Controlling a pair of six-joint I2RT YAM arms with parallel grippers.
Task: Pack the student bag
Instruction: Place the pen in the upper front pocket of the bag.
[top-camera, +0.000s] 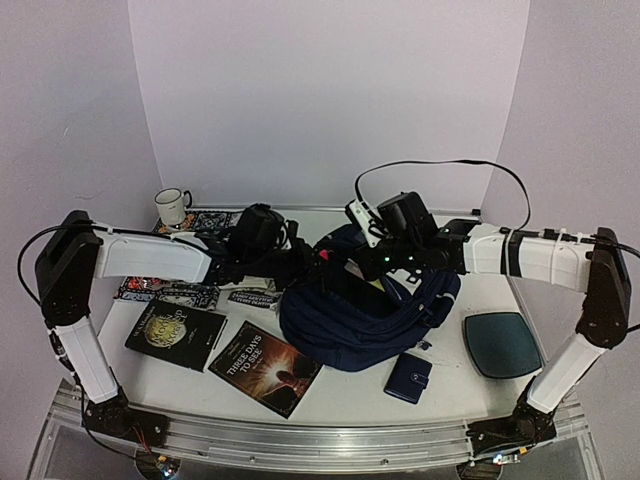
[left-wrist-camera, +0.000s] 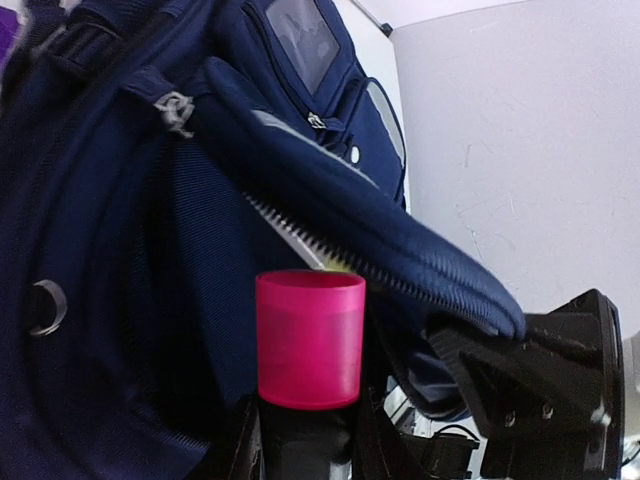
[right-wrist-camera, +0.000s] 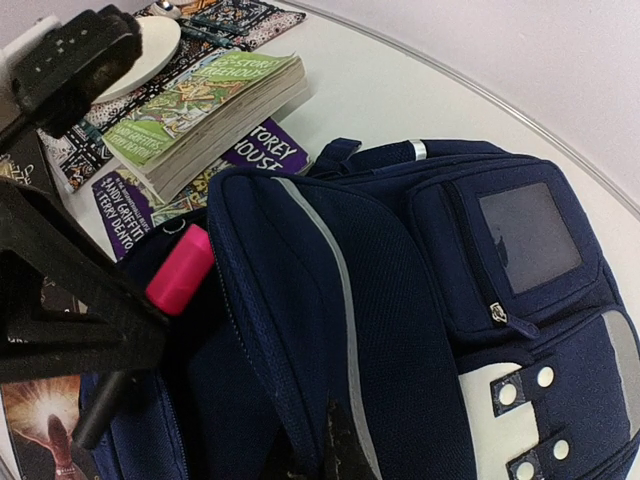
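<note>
Student bag (top-camera: 350, 325), a large navy blue fabric backpack with thin white piping, lies slumped at the middle of the white table (top-camera: 340, 405) in the top view, its open mouth turned to the far left. The white-and-black left arm (top-camera: 150, 255) reaches in from the left and the right arm (top-camera: 520, 255) from the right, both ending at that mouth. Near and left of the bag lie a dark paperback titled Three Days to See (top-camera: 265, 368) and a black book with a gold disc on its cover (top-camera: 175, 335). A small navy wallet (top-camera: 408, 378) lies just near the bag, with a dark teal rounded pad (top-camera: 502, 343) to its right. A white mug (top-camera: 172, 206) stands at the far left.

In the left wrist view the left gripper (left-wrist-camera: 310, 430) is clamped on a bright pink plastic cylinder (left-wrist-camera: 310, 340), upright between its fingers inside the student bag's mouth, with the zip's teeth just above its rim. At the right, the black right gripper (left-wrist-camera: 500, 345) is pinched together on the tip of the bag's padded flap, holding it lifted.

In the right wrist view the flap with its grey stripe fills the middle, and the pink cylinder lies tilted in the gap to its left. The front pocket with a grey window and a white patch with snaps lies to the right. Beyond the bag a thick green-covered paperback (right-wrist-camera: 205, 110) rests on a purple book (right-wrist-camera: 265, 150)
</note>
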